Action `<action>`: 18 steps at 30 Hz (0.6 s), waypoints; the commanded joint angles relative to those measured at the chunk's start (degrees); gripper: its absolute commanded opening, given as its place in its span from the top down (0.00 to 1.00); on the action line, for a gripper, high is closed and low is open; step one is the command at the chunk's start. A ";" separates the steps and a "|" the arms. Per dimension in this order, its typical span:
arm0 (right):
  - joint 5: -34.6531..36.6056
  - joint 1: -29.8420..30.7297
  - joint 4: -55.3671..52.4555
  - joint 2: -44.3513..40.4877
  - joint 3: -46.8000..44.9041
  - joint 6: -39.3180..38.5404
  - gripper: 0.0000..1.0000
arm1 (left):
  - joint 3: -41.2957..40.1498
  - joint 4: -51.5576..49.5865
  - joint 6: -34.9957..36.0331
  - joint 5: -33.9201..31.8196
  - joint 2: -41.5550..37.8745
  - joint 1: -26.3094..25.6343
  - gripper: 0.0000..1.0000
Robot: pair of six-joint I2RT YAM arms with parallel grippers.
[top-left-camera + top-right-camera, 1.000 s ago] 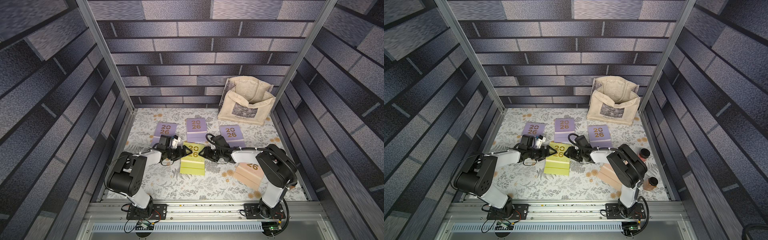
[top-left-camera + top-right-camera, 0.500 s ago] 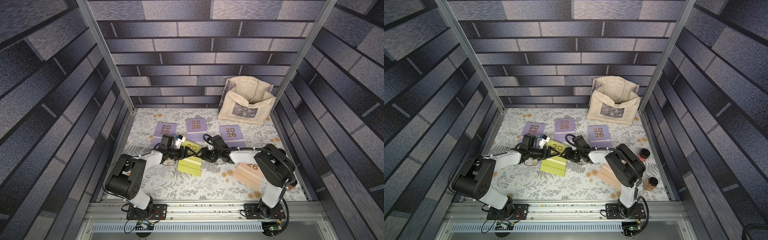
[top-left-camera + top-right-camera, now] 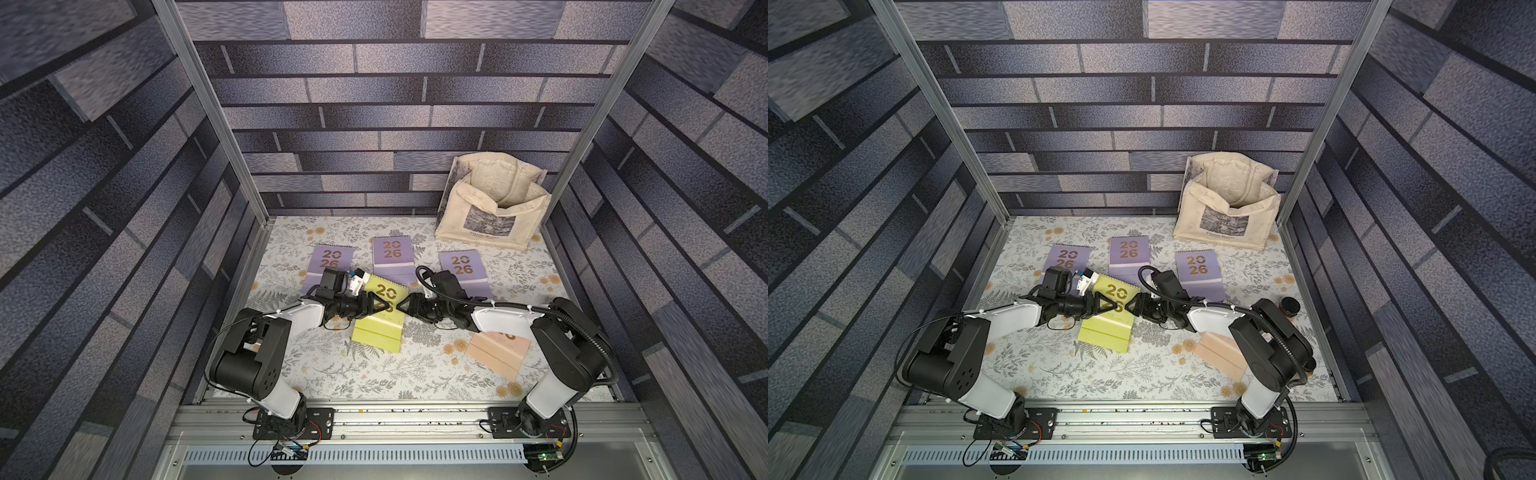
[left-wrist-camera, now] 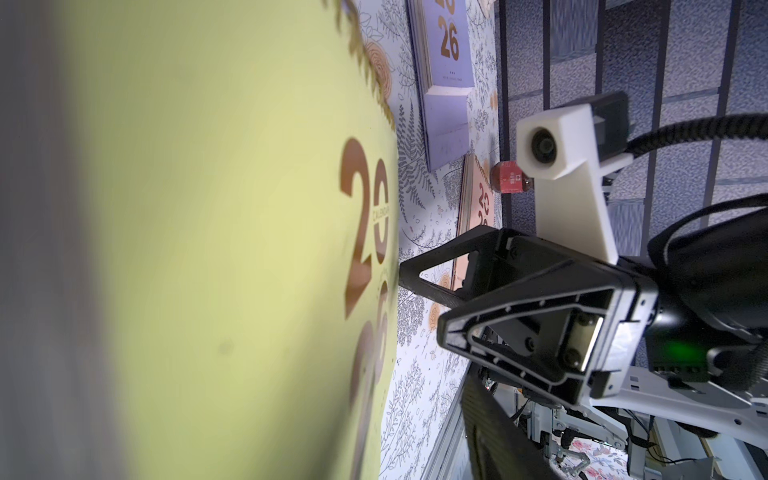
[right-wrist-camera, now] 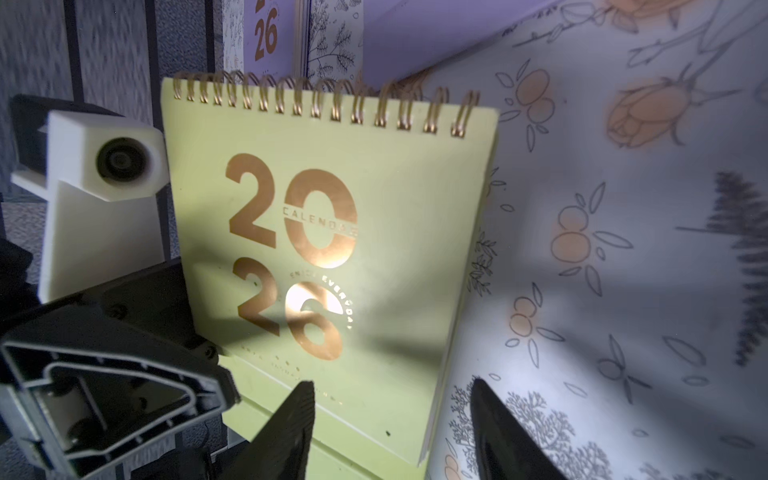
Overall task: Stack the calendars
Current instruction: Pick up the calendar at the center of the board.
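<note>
Floral table (image 3: 332, 374) centre held the yellow-green calendar (image 3: 378, 332), tilted up, left gripper (image 3: 388, 306) clamped on its edge; right gripper (image 3: 403, 306) stood jaws-apart beside it. Pickup step; next likely needed carrying onto a lavender calendar (image 3: 392, 259).

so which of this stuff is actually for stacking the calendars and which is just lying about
For the job: left lavender calendar, middle lavender calendar, right lavender calendar, yellow-green calendar, peach calendar.
Just lying about: cream tote bag, small jar.
</note>
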 commanded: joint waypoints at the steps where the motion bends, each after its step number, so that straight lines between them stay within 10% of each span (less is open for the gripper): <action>1: -0.18 -1.05 2.08 -2.51 -2.26 0.88 0.36 | 2.50 2.71 -1.29 3.47 -2.37 0.45 0.45; 18: -7.33 -2.75 21.46 0.46 -6.67 5.56 0.37 | 4.53 5.58 -4.37 8.13 -3.82 0.71 0.40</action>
